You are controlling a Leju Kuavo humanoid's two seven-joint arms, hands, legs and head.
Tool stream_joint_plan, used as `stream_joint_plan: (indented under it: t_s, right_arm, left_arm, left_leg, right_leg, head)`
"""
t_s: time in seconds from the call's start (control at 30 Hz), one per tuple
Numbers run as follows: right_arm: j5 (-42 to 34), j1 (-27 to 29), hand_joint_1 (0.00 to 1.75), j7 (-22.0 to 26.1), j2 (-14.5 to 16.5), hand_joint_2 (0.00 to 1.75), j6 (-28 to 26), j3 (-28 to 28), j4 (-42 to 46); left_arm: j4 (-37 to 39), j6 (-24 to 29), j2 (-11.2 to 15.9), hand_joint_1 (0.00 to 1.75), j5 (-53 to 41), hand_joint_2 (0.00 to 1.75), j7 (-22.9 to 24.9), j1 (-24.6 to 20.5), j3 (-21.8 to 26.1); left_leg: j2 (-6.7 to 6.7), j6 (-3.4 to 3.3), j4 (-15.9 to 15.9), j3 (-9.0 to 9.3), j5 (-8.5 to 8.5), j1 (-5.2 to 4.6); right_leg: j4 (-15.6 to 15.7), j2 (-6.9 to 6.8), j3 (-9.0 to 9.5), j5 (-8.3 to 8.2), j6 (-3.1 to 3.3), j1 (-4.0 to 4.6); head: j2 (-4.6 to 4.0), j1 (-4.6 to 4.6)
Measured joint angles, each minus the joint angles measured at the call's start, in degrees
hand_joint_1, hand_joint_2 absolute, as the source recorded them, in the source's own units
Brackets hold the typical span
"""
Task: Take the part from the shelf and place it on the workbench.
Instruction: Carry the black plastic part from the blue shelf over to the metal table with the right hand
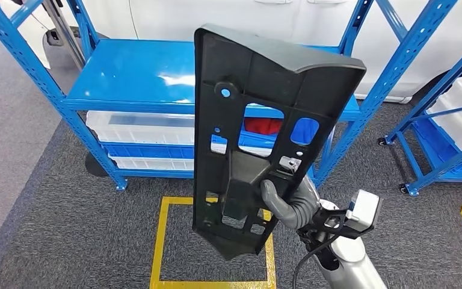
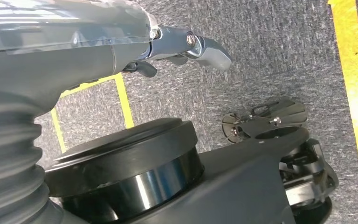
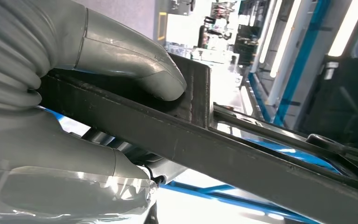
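Black part (image 1: 258, 126) upright at frame centre, gripped by right hand (image 1: 292, 201), blue shelf (image 1: 138, 78) behind holding clear bins (image 1: 138, 127), left hand (image 2: 186, 46) holding nothing, fingers loosely apart.

The blue shelf (image 1: 138, 75) stands on grey carpet (image 1: 66, 229); its lower tier holds white bins (image 1: 138, 127), apparently translucent.

Blue shelving (image 1: 138, 78) stands on grey carpet (image 1: 54, 241) with yellow floor lines (image 1: 162, 241)
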State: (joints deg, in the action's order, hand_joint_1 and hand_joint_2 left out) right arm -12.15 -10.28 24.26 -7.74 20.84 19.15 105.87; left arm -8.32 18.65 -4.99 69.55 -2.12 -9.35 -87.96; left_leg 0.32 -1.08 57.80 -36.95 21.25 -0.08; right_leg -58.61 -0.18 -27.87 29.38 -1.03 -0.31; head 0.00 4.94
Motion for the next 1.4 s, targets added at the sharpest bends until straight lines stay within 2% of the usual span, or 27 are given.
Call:
stream_joint_plan:
  t_s: [0.03,0.1,0.17,0.23,0.27,0.3,0.33,0.4,0.43,0.47,0.53,0.6,0.63,0.7,0.77,0.8,0.83,0.87,0.93,1.0,1.03,1.1,1.17,1.23,1.3,1.33,1.4]
  right_arm:
    - [0.0,-0.17,1.75,0.01,0.08,1.75,0.03,-0.01,-0.04]
    - [0.01,-0.32,1.75,-0.01,0.23,1.75,0.09,-0.03,-0.22]
    - [0.03,-0.47,1.75,-0.03,0.43,1.75,0.11,-0.03,-0.43]
    - [0.04,-0.56,1.75,-0.03,0.67,1.75,0.18,-0.02,-0.61]
    - [0.04,-0.53,1.75,-0.04,0.74,1.75,0.26,-0.02,-0.69]
    - [0.04,-0.5,1.75,-0.04,0.78,1.75,0.4,-0.02,-0.75]
    - [0.04,-0.46,1.75,-0.04,0.79,1.75,0.56,-0.02,-0.79]
    - [0.04,-0.46,1.75,-0.04,0.79,1.75,0.86,-0.03,-0.8]
    - [0.03,-0.5,1.75,-0.04,0.79,1.75,0.94,-0.04,-0.8]
    - [0.02,-0.56,1.75,-0.05,0.79,1.75,1.02,-0.06,-0.8]
    - [-0.04,-0.78,1.75,-0.07,0.79,1.75,1.23,-0.11,-0.84]
    - [-0.22,-1.02,1.75,-0.1,0.79,1.75,1.64,-0.16,-0.98]
    - [-0.44,-1.09,1.75,-0.16,0.79,1.75,1.82,-0.2,-1.08]
    - [-1.06,-1.1,1.75,-0.42,0.79,1.75,1.98,-0.31,-1.24]
    - [-1.56,-1.05,1.75,-0.77,0.79,1.75,1.99,-0.4,-1.34]
    - [-1.69,-0.99,1.75,-0.95,0.79,1.75,1.97,-0.43,-1.37]
    - [-1.74,-0.93,1.75,-1.1,0.79,1.75,1.95,-0.45,-1.39]
    - [-1.76,-0.88,1.75,-1.23,0.79,1.75,1.92,-0.49,-1.39]
    - [-1.89,-0.84,1.75,-1.37,0.8,1.75,1.86,-0.75,-1.37]
    - [-2.21,-0.81,1.75,-1.38,0.83,1.75,1.85,-1.21,-1.34]
    - [-2.38,-0.65,1.75,-1.37,0.85,1.75,1.85,-1.48,-1.34]
    - [-2.52,0.09,1.75,-1.25,0.86,1.75,1.74,-2.1,-1.26]
    - [-2.41,1.12,1.75,-0.81,0.86,1.75,1.3,-2.77,-0.84]
    - [-2.12,2.16,1.75,-0.25,0.92,1.75,0.8,-3.24,-0.24]
    - [-1.71,3.32,1.75,0.07,0.98,1.75,0.51,-3.6,0.2]
    - [-1.52,3.87,1.75,0.15,0.99,1.75,0.41,-3.75,0.35]
    - [-1.24,4.87,1.75,0.19,1.15,1.75,0.06,-4.07,0.81]
  left_arm:
    - [0.0,0.03,-0.01,0.0,0.0,1.75,0.02,0.01,0.01]
    - [0.01,0.08,0.0,0.0,0.01,1.75,0.06,0.06,0.03]
    - [0.01,0.09,0.04,0.0,0.04,1.75,0.07,0.03,0.06]
    - [0.01,0.08,0.06,0.0,0.05,1.75,0.13,-0.11,0.11]
    - [0.02,0.07,0.06,0.0,0.03,1.75,0.22,-0.19,0.13]
    - [0.01,0.06,0.06,0.0,0.02,1.75,0.35,-0.23,0.15]
    - [0.01,0.03,0.06,0.0,0.0,1.75,0.46,-0.25,0.16]
    - [-0.01,-0.08,0.06,0.0,-0.02,1.75,0.41,-0.11,0.16]
    - [0.0,-0.13,0.05,0.0,-0.02,1.75,0.23,-0.03,0.16]
    - [0.01,-0.16,0.06,0.0,-0.01,1.75,0.01,0.02,0.16]
    - [0.01,-0.18,0.06,0.0,0.02,1.75,-0.32,0.05,0.16]
    - [0.01,-0.23,0.05,0.0,0.05,1.75,-0.39,0.2,0.16]
    - [0.02,-0.25,0.04,0.0,0.07,1.75,-0.39,0.27,0.16]
    - [0.01,-0.31,0.02,0.0,0.11,1.75,-0.38,0.34,0.16]
    - [0.01,-0.4,0.0,0.0,0.15,1.75,-0.38,0.52,0.16]
    - [0.01,-0.46,0.0,0.0,0.17,1.75,-0.38,0.68,0.16]
    - [0.01,-0.54,0.0,0.0,0.2,1.75,-0.38,0.84,0.16]
    - [0.01,-0.58,0.0,0.0,0.25,1.75,-0.4,0.94,0.16]
    - [-0.01,-0.64,-0.06,0.0,0.46,1.75,-0.55,0.96,0.16]
    - [-0.01,-0.64,-0.14,0.0,0.71,1.75,-0.81,0.95,0.16]
    - [-0.01,-0.64,-0.18,0.0,0.78,1.75,-0.89,0.98,0.16]
    - [0.0,-0.63,-0.2,0.0,0.68,1.75,-0.81,1.0,0.15]
    - [0.01,-0.63,-0.19,0.0,0.39,1.75,-0.46,0.98,0.07]
    - [0.01,-0.64,-0.13,0.0,0.21,1.75,-0.13,0.99,-0.03]
    - [0.01,-0.67,-0.02,0.0,0.21,1.75,0.08,0.82,-0.05]
    - [0.01,-0.68,0.04,0.0,0.2,1.75,0.24,0.71,-0.06]
    - [0.02,-0.7,0.14,0.0,0.02,1.75,0.78,0.69,-0.14]
  left_leg:
    - [0.0,0.34,-0.07,-0.16,-0.55,-0.01]
    - [-0.08,1.04,-0.11,-0.48,-1.04,0.06]
    - [-0.24,1.63,2.47,-1.54,2.29,0.18]
    - [-0.28,2.07,9.17,-3.02,8.4,0.41]
    - [-0.27,2.24,12.85,-3.46,10.36,0.47]
    - [-0.26,2.37,15.49,-3.36,10.87,0.52]
    - [-0.25,2.45,16.49,-2.55,10.06,0.58]
    - [-0.26,2.35,12.69,1.69,6.96,0.72]
    - [-0.27,2.18,8.6,4.79,6.72,0.69]
    - [-0.29,1.92,4.58,7.49,7.32,0.61]
    - [-0.32,1.29,-0.24,10.18,9.23,0.33]
    - [-0.24,0.48,-0.88,9.93,8.81,0.31]
    - [-0.1,0.04,-0.99,9.74,8.34,0.35]
    - [0.32,-0.68,-1.14,9.13,7.45,0.47]
    - [0.8,-0.96,-1.06,8.33,6.87,0.35]
    - [1.1,-0.97,-1.01,8.02,6.68,0.28]
    - [1.46,-0.96,-0.94,7.8,6.56,0.22]
    - [1.85,-0.93,-0.88,7.69,6.51,0.16]
    - [2.62,-0.77,-0.8,7.71,6.57,0.0]
    - [3.38,-0.36,-0.61,7.54,6.67,-0.27]
    - [3.84,-0.1,-0.56,7.4,6.71,-0.36]
    - [4.6,0.44,-0.49,7.36,6.97,-0.42]
    - [3.22,1.01,1.45,6.63,8.53,-0.33]
    - [1.0,1.53,7.83,3.71,11.9,-0.04]
    - [0.32,1.96,14.72,0.57,14.27,0.27]
    - [0.27,2.16,15.83,0.1,13.96,0.44]
    - [-0.12,2.5,11.43,2.14,10.27,0.89]
  right_leg:
    - [1.54,0.01,0.68,0.51,0.39,0.22]
    - [2.03,-0.15,0.02,-0.47,1.28,0.12]
    - [2.28,-0.43,-1.12,-1.9,2.19,-0.13]
    - [2.16,-0.57,-2.8,-3.29,2.63,-0.05]
    - [2.02,-0.6,-3.78,-3.98,2.64,-0.01]
    - [1.84,-0.62,-4.79,-4.65,2.57,0.01]
    - [1.61,-0.63,-5.83,-5.21,2.46,0.02]
    - [1.06,-0.56,-7.77,-6.18,2.1,0.0]
    - [0.71,-0.51,-8.56,-6.58,1.84,0.07]
    - [0.41,-0.5,-9.13,-7.0,1.52,0.13]
    - [0.14,-0.56,-9.61,-7.79,0.8,0.18]
    - [0.18,-0.58,-9.76,-8.34,0.03,-0.02]
    - [-0.45,-0.5,-10.12,-7.77,-0.34,-0.13]
    - [-4.98,-0.29,-12.05,-4.37,-0.97,-0.38]
    - [-12.35,-0.2,-14.79,-0.36,-1.4,-0.46]
    - [-14.75,-0.19,-15.44,0.47,-1.49,-0.47]
    - [-15.17,-0.21,-15.1,0.24,-1.48,-0.46]
    - [-13.36,-0.29,-13.67,-0.94,-1.34,-0.43]
    - [-5.77,-1.57,-9.0,-3.97,-0.59,-0.09]
    - [-0.46,-3.19,-6.32,-5.03,0.45,0.63]
    - [0.23,-3.46,-6.2,-4.78,0.85,0.96]
    - [0.74,-2.57,-6.37,-4.93,1.4,0.88]
    - [1.41,-1.63,-6.14,-5.26,1.92,0.37]
    - [1.69,-0.66,-6.08,-5.45,2.23,0.11]
    - [1.58,0.45,-6.16,-5.47,2.29,0.07]
    - [1.45,1.1,-6.17,-5.46,2.26,0.02]
    - [0.96,2.55,-6.18,-5.31,1.96,-0.21]
  head:
    - [0.0,0.0]
    - [0.0,0.0]
    - [0.0,0.01]
    - [0.0,0.01]
    - [0.0,0.01]
    - [0.0,0.0]
    - [0.0,0.0]
    - [0.0,0.01]
    - [0.0,0.01]
    - [0.0,0.01]
    - [0.0,0.01]
    - [0.0,0.0]
    - [0.0,0.01]
    - [0.0,0.0]
    - [0.0,0.0]
    - [0.0,0.0]
    - [0.0,0.0]
    - [0.0,0.0]
    - [0.0,0.0]
    - [0.0,0.0]
    - [0.0,0.0]
    - [0.0,0.0]
    - [0.0,0.0]
    - [0.0,0.0]
    - [0.0,0.0]
    - [0.0,0.0]
    - [0.0,0.0]
